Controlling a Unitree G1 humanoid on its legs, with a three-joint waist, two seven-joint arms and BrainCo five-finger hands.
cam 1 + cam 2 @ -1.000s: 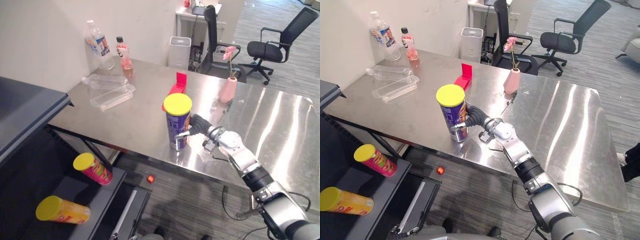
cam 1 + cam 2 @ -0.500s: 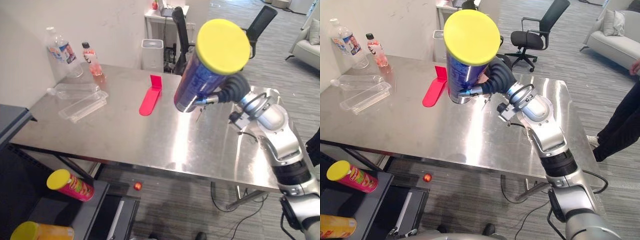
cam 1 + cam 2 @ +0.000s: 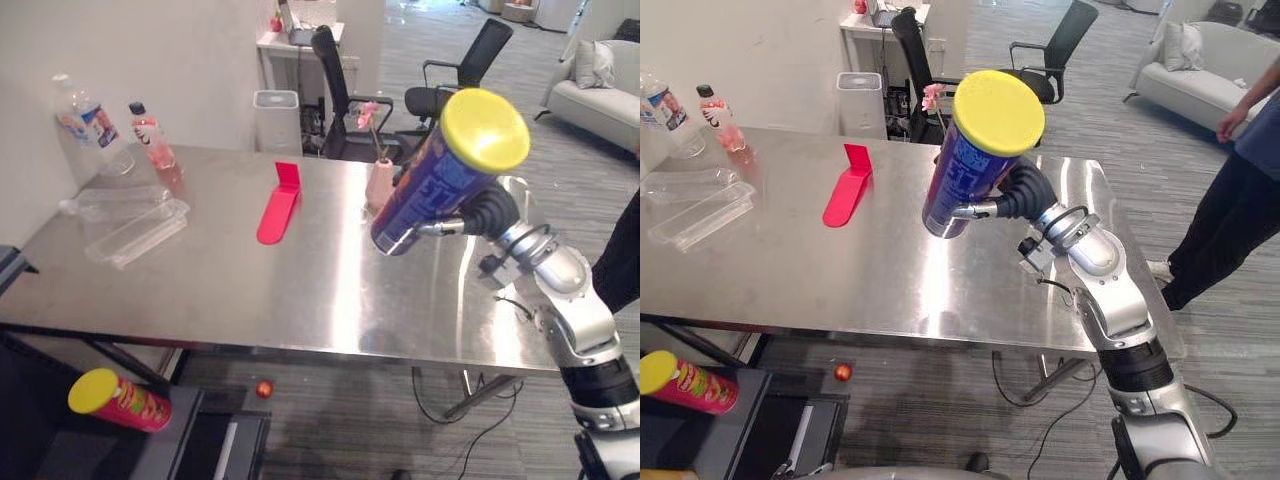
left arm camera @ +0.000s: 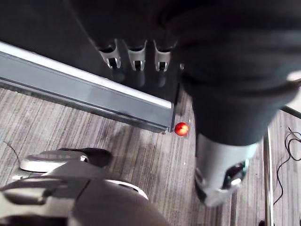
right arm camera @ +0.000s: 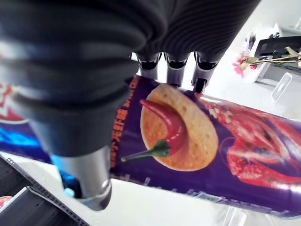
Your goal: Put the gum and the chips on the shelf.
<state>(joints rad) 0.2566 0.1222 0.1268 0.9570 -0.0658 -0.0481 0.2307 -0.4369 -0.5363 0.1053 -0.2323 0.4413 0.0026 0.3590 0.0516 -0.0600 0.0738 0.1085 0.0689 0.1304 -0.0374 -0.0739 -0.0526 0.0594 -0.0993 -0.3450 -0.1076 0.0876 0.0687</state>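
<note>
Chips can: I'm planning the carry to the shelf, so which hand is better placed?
Right. The right hand has its fingers curled round the purple chips can, tilted and held above the table. The left hand hangs low with relaxed fingers, holding nothing.

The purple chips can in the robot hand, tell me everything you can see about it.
The purple chips can is a tall tube with a flat yellow lid and a silvery base rim. Its glossy wrap pictures a round crisp, a red chilli and a red shellfish. It hangs tilted above the steel table, lid end up, base end down. The right robot hand has its fingers curled round the can's lower part; nothing else touches it.
</note>
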